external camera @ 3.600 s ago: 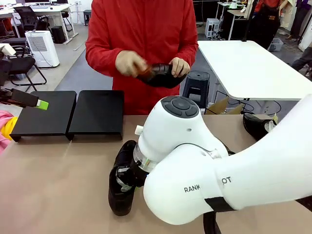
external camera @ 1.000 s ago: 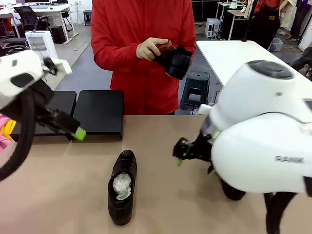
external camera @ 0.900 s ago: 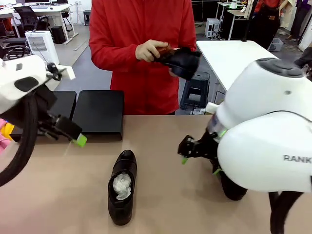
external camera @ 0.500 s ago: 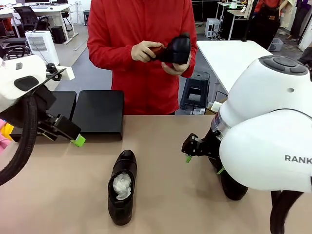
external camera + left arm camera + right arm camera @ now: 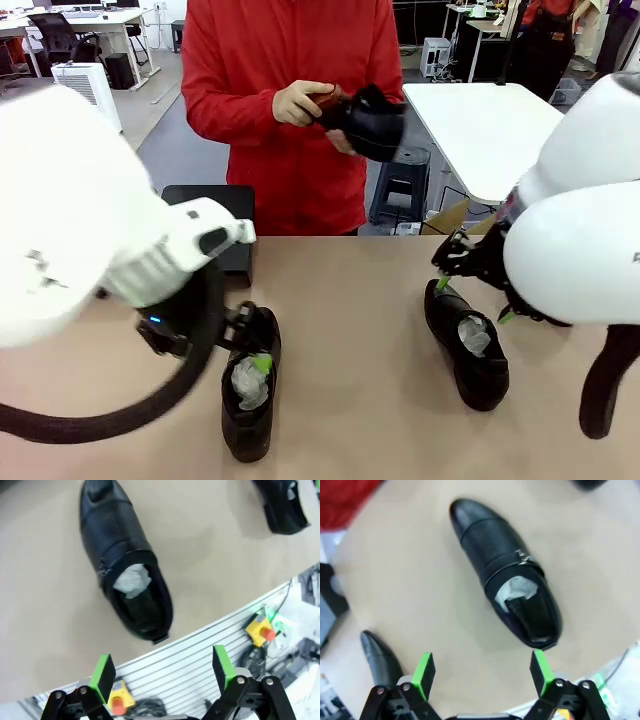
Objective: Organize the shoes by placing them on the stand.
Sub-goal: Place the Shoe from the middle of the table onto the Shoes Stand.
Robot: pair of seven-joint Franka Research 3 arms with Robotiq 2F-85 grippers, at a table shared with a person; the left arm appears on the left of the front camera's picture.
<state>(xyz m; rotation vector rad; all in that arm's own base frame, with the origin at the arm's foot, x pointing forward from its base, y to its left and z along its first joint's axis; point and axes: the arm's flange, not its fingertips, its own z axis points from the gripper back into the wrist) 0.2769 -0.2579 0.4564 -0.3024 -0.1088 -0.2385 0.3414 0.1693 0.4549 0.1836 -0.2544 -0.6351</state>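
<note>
- Left gripper [image 5: 162, 667] hovers over a black dress shoe [image 5: 125, 565] on the table [image 5: 370, 300], fingers apart, empty;
- Right gripper [image 5: 481, 670], also spread and empty, over a second shoe [image 5: 505, 597];
- Person's hands [image 5: 300, 102] hold a third shoe [image 5: 372, 118];
- Stand [image 5: 238, 200] at the table's far side, mostly hidden by the left arm.

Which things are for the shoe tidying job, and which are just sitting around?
For the job:
- left-side shoe
- right-side shoe
- shoe in the person's hands
- stand

Just around:
- white table
- stool
- yellow button box

no readable text, perhaps lost to blur
</note>
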